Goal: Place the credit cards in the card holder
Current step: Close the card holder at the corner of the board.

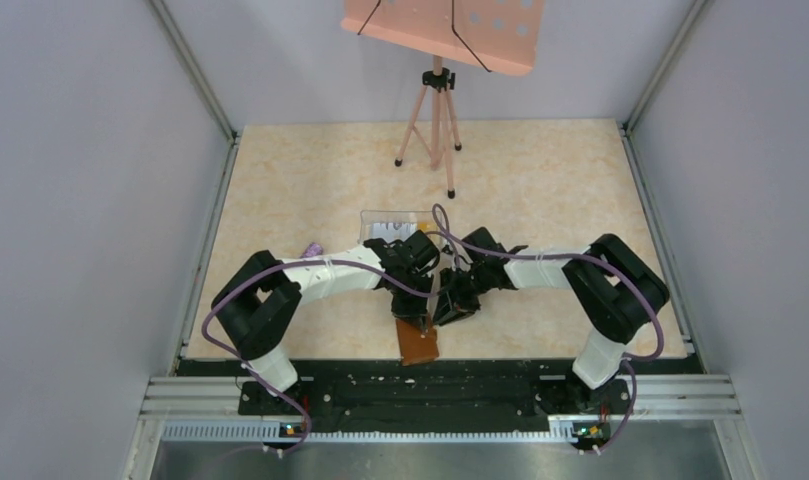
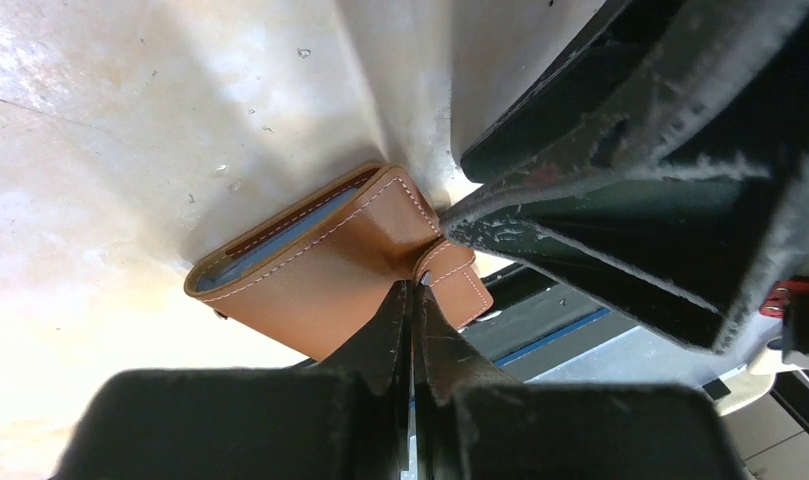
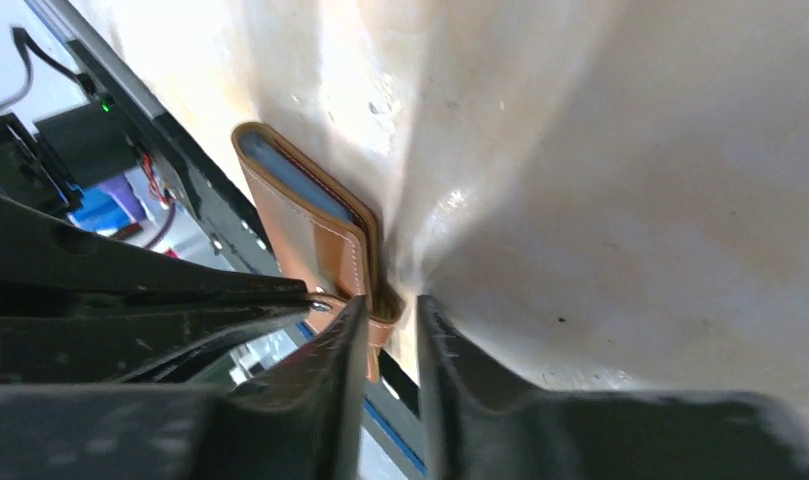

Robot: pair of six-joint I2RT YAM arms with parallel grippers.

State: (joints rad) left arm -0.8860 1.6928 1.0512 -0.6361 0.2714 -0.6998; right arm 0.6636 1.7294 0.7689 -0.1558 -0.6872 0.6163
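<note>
At lower centre my left gripper (image 2: 413, 288), fingers pressed together, touches snap tab (image 2: 460, 285) of card holder (image 2: 320, 275); right gripper (image 3: 392, 305) slightly spread. Closing step, probably; next: press snap home.

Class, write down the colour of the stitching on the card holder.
Whitish, against the tan leather of the card holder; it shows clearest in the left wrist view.

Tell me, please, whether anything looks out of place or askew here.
The brown wallet is held up between the right gripper's fingers at the very near edge of the table, so it is not likely to tip off.
</note>
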